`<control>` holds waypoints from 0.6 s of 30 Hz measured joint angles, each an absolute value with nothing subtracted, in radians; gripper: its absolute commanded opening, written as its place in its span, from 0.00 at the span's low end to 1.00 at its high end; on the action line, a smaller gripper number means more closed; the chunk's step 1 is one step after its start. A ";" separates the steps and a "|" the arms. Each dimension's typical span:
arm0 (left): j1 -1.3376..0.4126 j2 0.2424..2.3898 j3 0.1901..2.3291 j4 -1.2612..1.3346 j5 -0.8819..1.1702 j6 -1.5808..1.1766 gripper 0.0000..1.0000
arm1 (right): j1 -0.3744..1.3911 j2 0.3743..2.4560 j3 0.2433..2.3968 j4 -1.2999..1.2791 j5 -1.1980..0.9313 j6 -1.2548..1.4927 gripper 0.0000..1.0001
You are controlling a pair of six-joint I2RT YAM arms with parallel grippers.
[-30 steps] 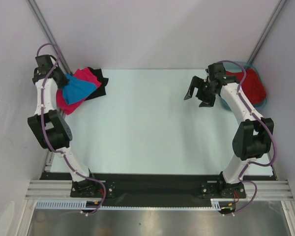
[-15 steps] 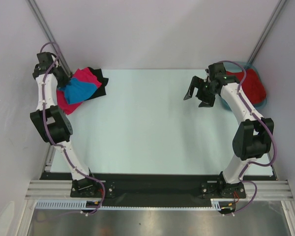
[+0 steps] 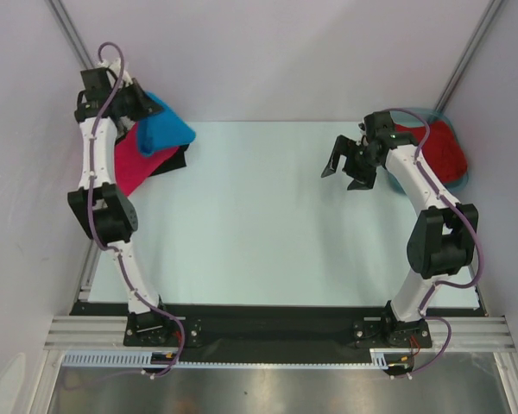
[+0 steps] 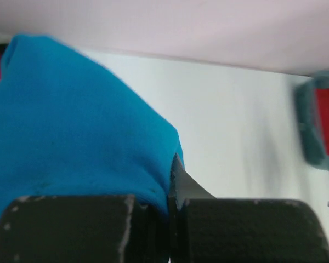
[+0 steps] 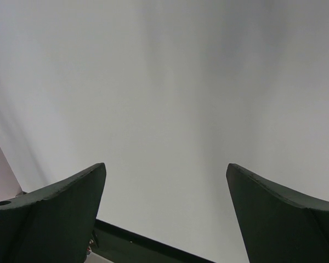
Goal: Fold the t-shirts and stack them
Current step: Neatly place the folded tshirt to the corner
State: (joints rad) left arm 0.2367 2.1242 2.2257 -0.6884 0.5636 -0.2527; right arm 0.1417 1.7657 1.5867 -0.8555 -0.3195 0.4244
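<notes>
Cloth hangs from my left end effector (image 3: 141, 103), whose jaws are pinched tight on an edge of the blue t-shirt (image 3: 166, 129). The wrist view shows the fabric caught right between the pads and draping away to one side. I hold it high over the far-left corner of the bench (image 3: 259, 224), above the pink t-shirt (image 3: 131, 166) and the black t-shirt (image 3: 176, 160) that lie bunched there. My guess is that the height is what lets the blue one hang free of the pile rather than drag the others along.

My right end effector (image 3: 345, 168) hovers over bare bench on the right with its jaws spread wide and nothing between them. It sits just beside the teal tub (image 3: 462, 179), where the dark red t-shirt (image 3: 436, 147) lies heaped. I judge it is parked there ready either to take a second corner of the blue shirt or to reach into the tub. I cannot spot a grey shirt. Nothing looks folded or stacked, so the job is at an early stage.
</notes>
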 measured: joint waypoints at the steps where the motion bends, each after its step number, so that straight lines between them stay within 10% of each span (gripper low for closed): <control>1: 0.219 2.150 2.263 -0.669 0.602 -0.262 0.00 | 0.142 1.766 1.586 -0.856 -0.320 0.424 1.00; 18: 0.250 2.357 2.470 -0.475 0.511 -0.283 0.00 | 0.159 1.766 1.608 -0.876 -0.284 0.424 1.00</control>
